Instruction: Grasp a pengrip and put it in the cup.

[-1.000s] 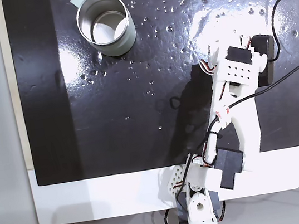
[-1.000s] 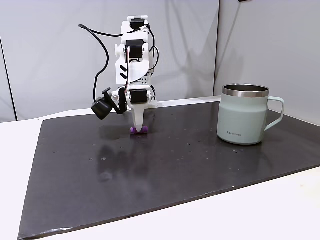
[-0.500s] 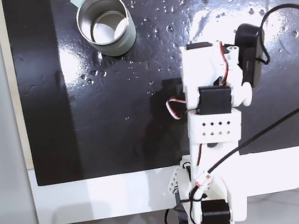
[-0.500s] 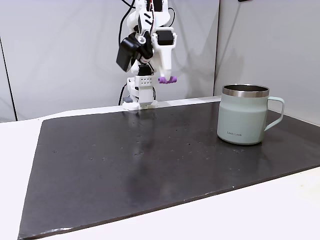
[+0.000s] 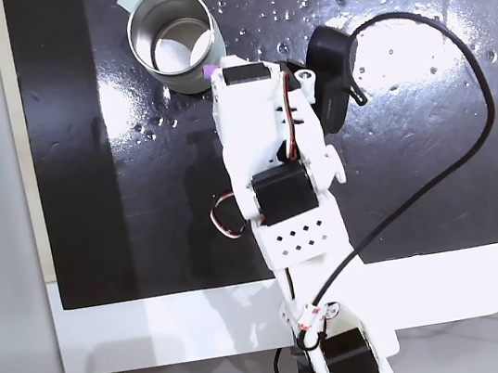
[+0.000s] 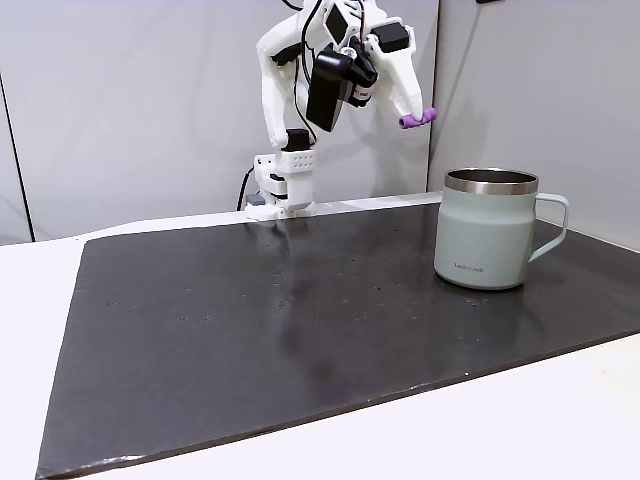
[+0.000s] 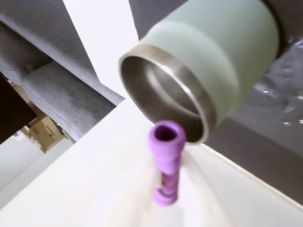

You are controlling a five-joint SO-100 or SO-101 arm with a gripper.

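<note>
The purple ribbed pengrip (image 6: 417, 119) hangs in the air, pinched at the tip of my white gripper (image 6: 412, 116), up and to the left of the cup (image 6: 487, 245) in a fixed view. From above, the pengrip (image 5: 210, 70) pokes out beside the lower right edge of the cup (image 5: 218, 41), with the gripper (image 5: 214, 72) over it. In the wrist view the pengrip (image 7: 165, 161) points at the steel rim of the pale green cup (image 7: 222, 52), just short of the opening. The cup holds nothing that I can see.
A black glossy mat (image 6: 300, 320) covers the white table. The arm's base (image 6: 283, 190) stands at the mat's far edge in a fixed view. A black cable (image 5: 464, 117) loops over the mat's right side from above. The cup's handle (image 6: 555, 222) points right.
The gripper lifted the pengrip off the mat, then swung it high and across toward the cup. The cup has stayed in place.
</note>
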